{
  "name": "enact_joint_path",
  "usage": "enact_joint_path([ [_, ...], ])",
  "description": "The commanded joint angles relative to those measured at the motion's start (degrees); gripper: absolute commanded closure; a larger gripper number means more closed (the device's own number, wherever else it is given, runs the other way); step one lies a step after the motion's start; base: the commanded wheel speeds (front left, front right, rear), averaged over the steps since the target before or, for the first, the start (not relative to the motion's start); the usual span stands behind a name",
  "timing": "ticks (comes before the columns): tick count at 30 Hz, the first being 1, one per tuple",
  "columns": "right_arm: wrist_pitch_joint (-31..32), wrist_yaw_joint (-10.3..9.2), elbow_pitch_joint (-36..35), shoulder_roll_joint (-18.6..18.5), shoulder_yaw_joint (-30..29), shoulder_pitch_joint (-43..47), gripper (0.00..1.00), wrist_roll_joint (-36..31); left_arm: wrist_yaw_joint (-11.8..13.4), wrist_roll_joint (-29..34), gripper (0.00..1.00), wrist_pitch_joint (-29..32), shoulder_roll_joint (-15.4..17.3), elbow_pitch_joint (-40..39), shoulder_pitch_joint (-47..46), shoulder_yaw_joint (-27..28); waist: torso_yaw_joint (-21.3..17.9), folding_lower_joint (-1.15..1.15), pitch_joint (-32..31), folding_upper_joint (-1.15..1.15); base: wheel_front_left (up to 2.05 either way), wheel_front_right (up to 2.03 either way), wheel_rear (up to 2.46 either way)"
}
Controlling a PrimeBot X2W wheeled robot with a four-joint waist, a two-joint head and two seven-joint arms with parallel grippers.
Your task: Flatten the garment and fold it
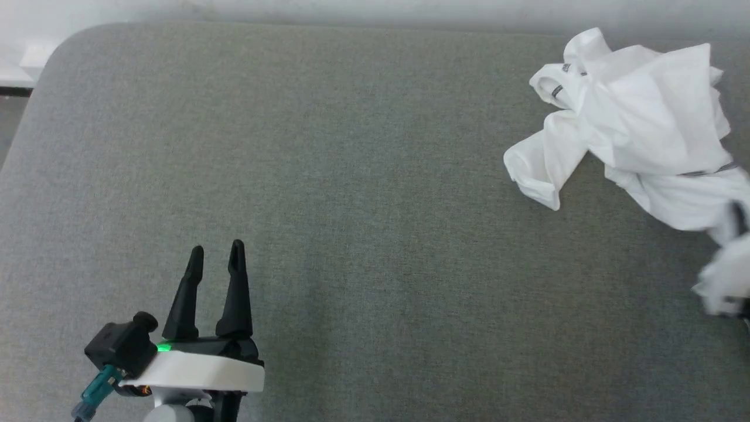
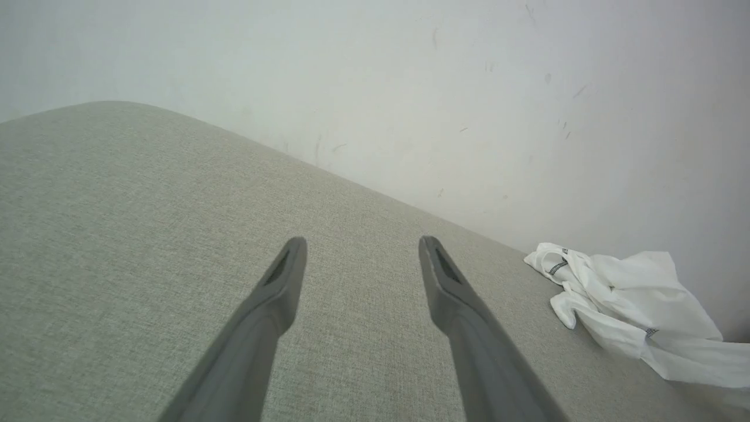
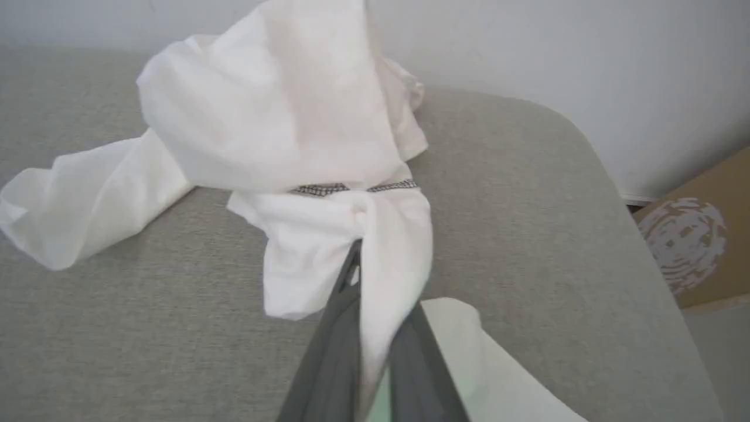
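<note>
Right fingers (image 3: 334, 357) tight on crumpled garment (image 3: 275, 117) (left fingers (image 1: 235, 287) wide, pointing forward)

— Type of premises?
— A plain indoor workroom, with the look of a test room. The exact kind cannot be told.
— Grounds?
— A large grey woven-fabric-covered table with rounded corners (image 1: 351, 176) stands close to a bare white painted wall (image 2: 410, 88) marked with scuffs. A brown cardboard box with white print (image 3: 691, 258) sits beyond the table's corner, by the wall.
</note>
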Motion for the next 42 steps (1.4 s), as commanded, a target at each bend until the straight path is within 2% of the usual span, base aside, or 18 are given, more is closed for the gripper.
enact_joint_path([
  [1, 0.5, -0.06, -1.5, -1.5, -2.5, 1.2, 1.0, -0.6, -0.3, 0.5, 0.0, -0.3, -0.1, 0.0, 0.4, -0.1, -1.0, -0.01, -1.2, 0.0, 0.0, 0.0, 0.0],
  [5, 1.6, -0.06, -4.7, -4.6, -11.4, 6.6, 1.0, -4.3, -0.3, 0.5, 0.0, -0.3, -0.1, 0.1, 0.6, -0.5, -0.8, -0.01, -1.7, 0.0, 0.0, 0.0, 0.0],
  [8, 0.3, -0.06, -2.9, -5.2, -14.8, 9.3, 1.0, -6.0, -0.4, 0.4, 0.0, -0.3, -0.1, 0.3, 0.8, -0.3, -0.6, -0.01, -1.8, 0.0, 0.0, 0.0, 0.0],
  [9, -0.6, -0.06, -1.8, -4.7, -15.2, 9.5, 0.87, -6.0, -0.4, 0.4, 0.0, -0.3, -0.1, 0.4, 0.9, -0.2, -0.6, -0.01, -1.8, 0.0, 0.0, 0.0, 0.0],
  [10, -1.6, -0.06, -0.5, -4.1, -15.1, 9.5, 0.3, -6.1, -0.4, 0.5, 0.0, -0.3, -0.1, 0.4, 1.1, -0.2, -0.6, -0.01, -1.9, 0.0, 0.0, 0.0, 0.0],
  [11, -2.5, -0.06, 0.8, -3.4, -14.9, 9.3, 0.0, -6.0, -0.4, 0.5, 0.0, -0.3, -0.1, 0.5, 1.2, -0.1, -0.6, -0.01, -2.1, 0.0, 0.0, 0.0, 0.0],
  [17, -8.3, -0.06, 5.1, -0.3, -12.8, 6.3, 0.0, -6.2, -0.4, 0.9, 0.0, -0.3, -0.1, 0.9, 2.2, 0.1, -0.9, -0.01, -4.0, 0.0, 0.0, 0.0, 0.0],
  [20, -12.0, -0.06, 2.4, 1.0, -11.6, 5.6, 0.0, -5.8, -0.3, 1.3, 0.0, -0.3, -0.1, 0.4, 2.7, 0.3, -1.1, -0.01, -5.0, 0.0, 0.0, 0.0, 0.0],
  [25, -19.9, -0.06, -6.0, 3.1, -7.8, 7.2, 0.0, -4.2, -0.3, 1.8, 0.0, -0.3, -0.1, -1.6, 3.7, 0.5, -1.4, -0.01, -6.4, 0.0, 0.0, 0.0, 0.0],
  [29, -25.0, -0.06, -9.5, 3.4, -4.2, 11.3, 0.0, 0.7, -0.4, 3.0, 0.0, -0.3, -0.1, -3.2, 5.0, 0.5, -1.7, -0.01, -6.9, 0.0, 0.0, 0.0, 0.0],
  [35, -32.4, -0.06, -8.3, 3.5, -1.6, 17.4, 0.0, 6.7, -0.3, 4.5, 0.0, -0.3, -0.1, -4.3, 7.5, 1.0, -2.5, -0.01, -7.4, 0.0, 0.0, 0.0, 0.0],
  [42, -36.4, -0.06, -6.5, 3.5, -1.7, 17.5, 0.0, 6.9, -0.1, 6.2, 0.0, -0.2, 0.3, -4.5, 5.3, -0.4, -4.6, -0.01, -6.1, 0.0, 0.0, 0.0, 0.0],
])
